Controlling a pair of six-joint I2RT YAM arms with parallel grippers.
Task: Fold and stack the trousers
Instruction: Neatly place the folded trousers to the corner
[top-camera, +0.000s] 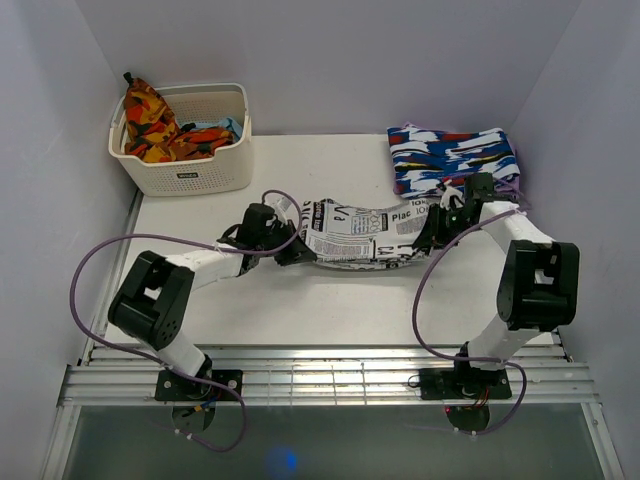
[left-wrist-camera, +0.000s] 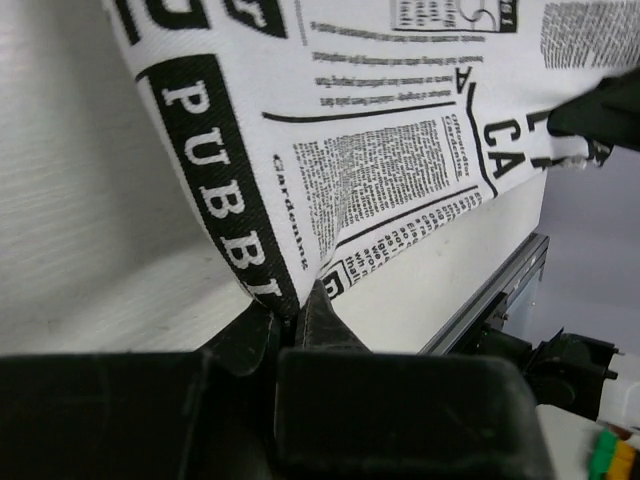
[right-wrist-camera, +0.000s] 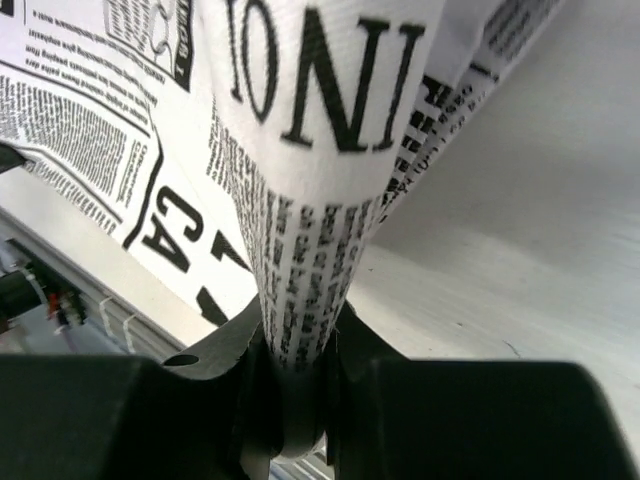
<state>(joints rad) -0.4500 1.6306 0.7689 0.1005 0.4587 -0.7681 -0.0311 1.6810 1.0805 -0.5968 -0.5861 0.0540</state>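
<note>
The long white fabric trousers printed with black newspaper text and headlines are stretched in a band across the middle of the white table, running left to right between the two arms. The band sags slightly along its near edge. From the top view I cannot tell how much of it touches the tabletop.

The left gripper is at the band's left end. Its two black fingers are pressed together on an edge of the cloth, just beneath a black strip with white capital letters. From that pinch the fabric rises and spreads away from the wrist camera, clear of the table surface below it.

The right gripper is at the band's right end. Its fingers are clamped on a bunched fold of the printed cloth, which stands up out of the jaws as a narrow ridge and fans out above. The table surface shows beneath the raised cloth here too.

Just beyond the right gripper, at the far right of the table, lies a folded blue-white-red patterned garment, close to the trousers' right end. At the far left corner stands a white perforated plastic basket, well apart from the trousers, holding an orange-red-yellow patterned cloth.
</note>
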